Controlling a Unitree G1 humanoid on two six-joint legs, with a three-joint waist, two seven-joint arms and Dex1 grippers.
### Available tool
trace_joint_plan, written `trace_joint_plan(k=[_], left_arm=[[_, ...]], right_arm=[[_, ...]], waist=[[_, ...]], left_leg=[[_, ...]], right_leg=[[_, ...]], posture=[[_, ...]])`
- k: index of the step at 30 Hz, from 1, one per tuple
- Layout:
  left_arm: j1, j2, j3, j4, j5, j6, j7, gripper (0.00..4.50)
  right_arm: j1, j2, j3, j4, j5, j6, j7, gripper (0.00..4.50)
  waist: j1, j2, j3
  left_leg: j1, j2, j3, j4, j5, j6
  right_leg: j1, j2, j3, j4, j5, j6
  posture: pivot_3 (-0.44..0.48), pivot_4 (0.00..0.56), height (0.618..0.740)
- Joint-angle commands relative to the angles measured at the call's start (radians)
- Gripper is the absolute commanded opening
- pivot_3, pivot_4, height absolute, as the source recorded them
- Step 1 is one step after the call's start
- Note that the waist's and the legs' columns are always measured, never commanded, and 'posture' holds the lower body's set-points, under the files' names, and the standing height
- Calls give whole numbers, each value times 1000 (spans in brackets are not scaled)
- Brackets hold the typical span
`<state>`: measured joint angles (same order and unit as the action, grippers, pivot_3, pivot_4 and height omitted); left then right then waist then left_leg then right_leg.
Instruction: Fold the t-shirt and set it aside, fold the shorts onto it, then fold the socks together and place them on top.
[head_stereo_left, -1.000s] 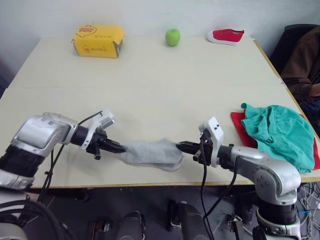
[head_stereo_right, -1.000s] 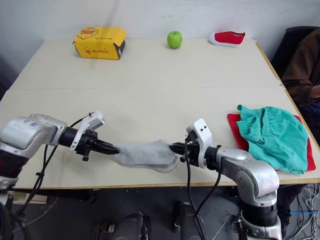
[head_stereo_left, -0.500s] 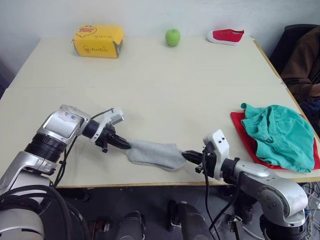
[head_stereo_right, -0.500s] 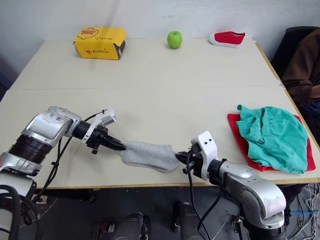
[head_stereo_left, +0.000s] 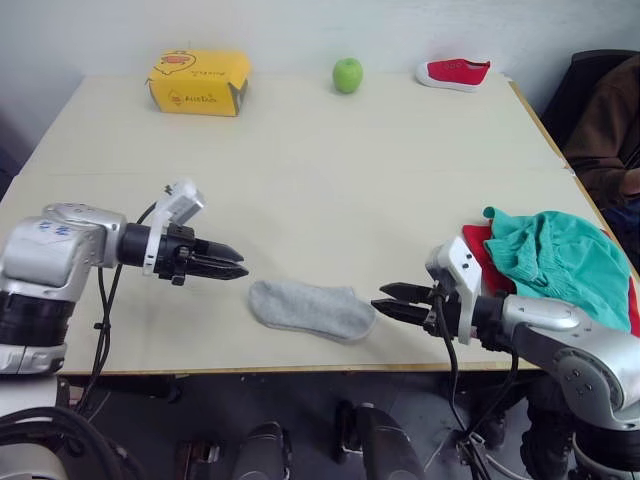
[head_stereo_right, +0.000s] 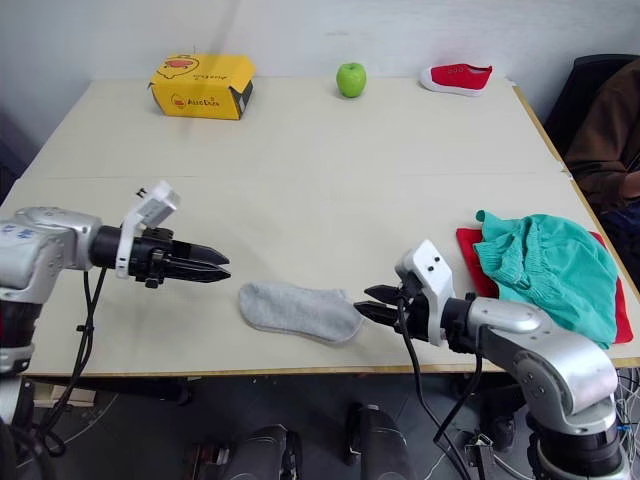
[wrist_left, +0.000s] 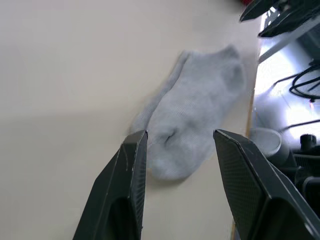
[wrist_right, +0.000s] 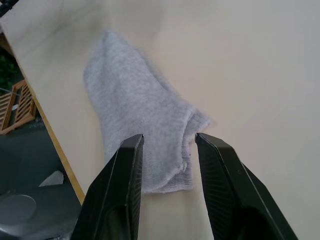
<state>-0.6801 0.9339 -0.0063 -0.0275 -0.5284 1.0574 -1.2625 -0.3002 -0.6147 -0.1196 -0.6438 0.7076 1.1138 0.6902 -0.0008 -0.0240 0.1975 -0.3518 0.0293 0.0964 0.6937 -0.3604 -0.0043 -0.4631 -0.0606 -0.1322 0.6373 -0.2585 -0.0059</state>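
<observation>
- Socks (head_stereo_left: 311, 309) lie flat, one stacked on the other, near the front edge of the table (head_stereo_left: 330, 170), about midway along it, touched by neither gripper.
- Left gripper (head_stereo_left: 232, 267) hovers just off the socks' left end, fingers released and slightly apart, holding nothing; the left arm reaches in level from the left edge, pointing at the socks.
- Right gripper (head_stereo_left: 385, 301) sits just beside the socks' right end, its two black fingers parted and empty; the forearm lies low along the front edge, pointing left.
- Shorts (head_stereo_left: 557, 265) rest bunched on the t-shirt (head_stereo_left: 485, 252) at the front right corner, red fabric showing beneath the teal.
- Along the far edge stand a yellow box (head_stereo_left: 198, 82), a green apple (head_stereo_left: 347, 74) and a red shoe (head_stereo_left: 453, 72), well apart from the clothes.
</observation>
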Motion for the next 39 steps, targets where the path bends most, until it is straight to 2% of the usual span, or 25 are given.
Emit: trace_joint_plan(k=[1, 4, 6, 9, 11, 14, 16, 18, 21, 24, 27, 31, 33, 35, 39], left_arm=[[11, -94, 67, -128, -83, 80, 124, 1571], [42, -201, 28, -197, -91, 126, 235, 680], [61, -255, -28, -210, -64, 144, 302, 25], [92, -273, -171, -192, 28, 85, 359, 25], [98, -269, -228, -165, 71, 56, 379, 25], [89, -306, -242, -77, 118, 41, 447, 25], [101, -282, -250, -47, 150, 21, 465, 25], [136, -233, -233, -36, 173, 4, 477, 25], [202, -161, -143, -51, 150, 0, 482, 25], [269, -83, -38, -118, 95, 39, 456, 25], [295, -32, 52, -193, 27, 84, 425, 25], [229, -72, 144, -238, -97, 185, 418, 25], [157, -136, 148, -257, -155, 234, 437, 25], [105, -193, 101, -266, -168, 254, 459, 25], [85, -263, -55, -221, -99, 233, 507, 25]], right_arm=[[-84, 20, 67, 24, 16, -53, 24, 1009], [-146, 55, 206, 96, -65, -110, 12, 25], [-171, 89, 274, 156, -97, -136, 8, 0], [-182, 129, 356, 244, -157, -187, 11, 0], [-178, 123, 397, 281, -198, -214, 22, 0], [-164, 87, 459, 328, -275, -262, 37, 0], [-144, 56, 485, 342, -321, -302, 49, 0], [-119, 22, 498, 348, -364, -336, 52, 0], [-79, -8, 489, 345, -388, -370, 62, 0], [-51, -19, 477, 335, -389, -383, 70, 0], [-39, -20, 469, 334, -392, -392, 72, 0], [-34, -17, 464, 336, -398, -403, 76, 0], [-38, -15, 466, 340, -404, -411, 84, 0], [-42, -13, 469, 345, -410, -418, 89, 0], [-50, -9, 481, 348, -424, -429, 98, 0]], waist=[[4, 0, 0], [5, -1, 0], [3, -1, 0], [2, -1, 0], [2, -1, 0], [2, -1, -1], [3, -1, -1], [2, -2, -2], [-5, -2, -6], [-8, -3, -7], [-2, -3, -7], [20, -4, -8], [26, -6, -9], [27, -6, -9], [17, -5, -9]], left_leg=[[0, 0, 0, 1, 0, 0], [0, 0, -1, 2, 0, 0], [0, 0, -1, 2, 0, 0], [0, 0, 0, 2, 0, 0], [0, 0, 0, 2, 0, 0], [0, 0, 0, 2, 0, 0], [0, 0, 0, 3, 0, 0], [2, 0, 0, 3, 0, 0], [5, 0, 0, 2, 0, 0], [23, 1, 3, -11, -1, -2], [28, 1, 3, -13, -1, -4], [24, 0, -1, -11, -1, -4], [23, 0, -1, -11, -1, -4], [23, -1, -1, -11, -1, -4], [24, 0, 1, -12, -1, -5]], right_leg=[[0, 0, 0, 0, 0, 0], [1, 0, 0, 1, 0, 0], [1, 0, 0, 3, 0, 0], [0, 0, 0, 6, 0, 0], [0, 0, 0, 6, 0, 0], [0, 0, 0, 5, 0, 0], [1, -1, 0, 3, 0, 0], [2, -1, 0, 2, 0, 0], [4, -1, 1, 2, 0, 0], [21, 0, 1, -3, -3, -2], [20, 0, 1, -1, -5, -3], [19, -1, 1, -1, -6, -2], [19, -1, 1, -2, -6, -2], [19, -1, 1, -2, -5, -1], [19, -1, 1, -1, -5, -1]], posture=[[0, 150, 740], [0, 150, 740], [0, 150, 740], [0, 150, 740], [0, 150, 740], [0, 150, 740], [0, 150, 740], [0, 150, 740], [0, 150, 740], [0, 150, 740], [0, 150, 740], [0, 150, 740], [0, 150, 740], [0, 150, 740], [0, 150, 740]])
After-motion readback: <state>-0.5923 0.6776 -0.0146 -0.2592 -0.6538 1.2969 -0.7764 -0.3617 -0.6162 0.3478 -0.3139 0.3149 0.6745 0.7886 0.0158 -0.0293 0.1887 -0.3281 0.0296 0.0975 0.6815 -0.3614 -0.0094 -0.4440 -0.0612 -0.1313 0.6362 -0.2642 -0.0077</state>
